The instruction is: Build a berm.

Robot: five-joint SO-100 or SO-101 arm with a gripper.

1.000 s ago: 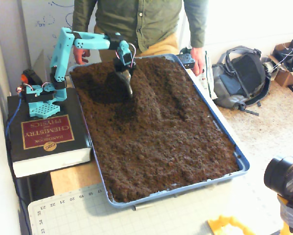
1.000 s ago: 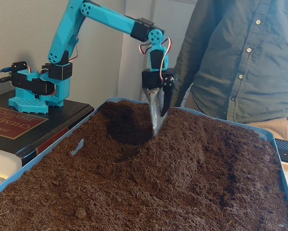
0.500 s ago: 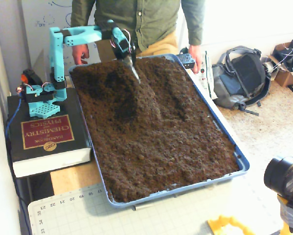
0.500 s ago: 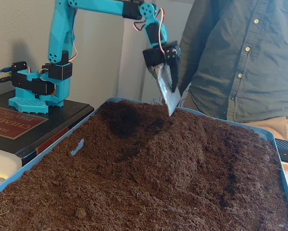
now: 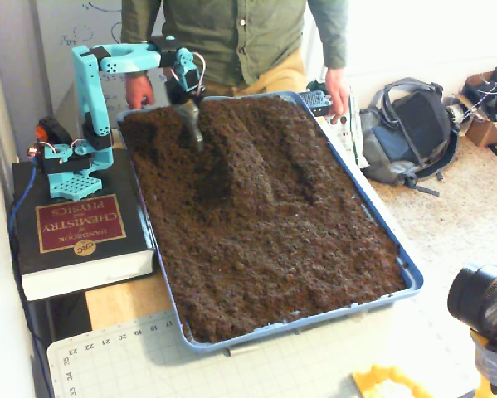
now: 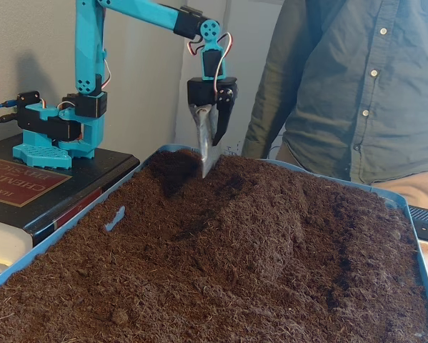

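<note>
The berm (image 5: 248,166) is a low ridge of loose dark brown soil running from the back of the blue tray (image 5: 410,278) toward its middle; in the lower fixed view the berm (image 6: 271,214) rises right of centre. My turquoise arm's gripper (image 5: 194,133) points straight down at the tray's back left, left of the ridge's far end. In the lower fixed view the gripper (image 6: 210,160) has a silver blade-like finger and a black finger lying against it, shut on nothing. Its tip hangs just above the soil at the rim of a dark hollow (image 6: 178,179).
The arm's base stands on a thick black book (image 5: 74,224) left of the tray. A person (image 5: 231,33) stands behind the tray with a hand (image 5: 136,87) near each back corner. A backpack (image 5: 406,133) lies at right, a camera (image 5: 484,303) at lower right.
The gripper lifted out of the soil by the ridge, swung left across the back of the tray, and came down just above the hollow's edge. The arm folded back toward its base.
</note>
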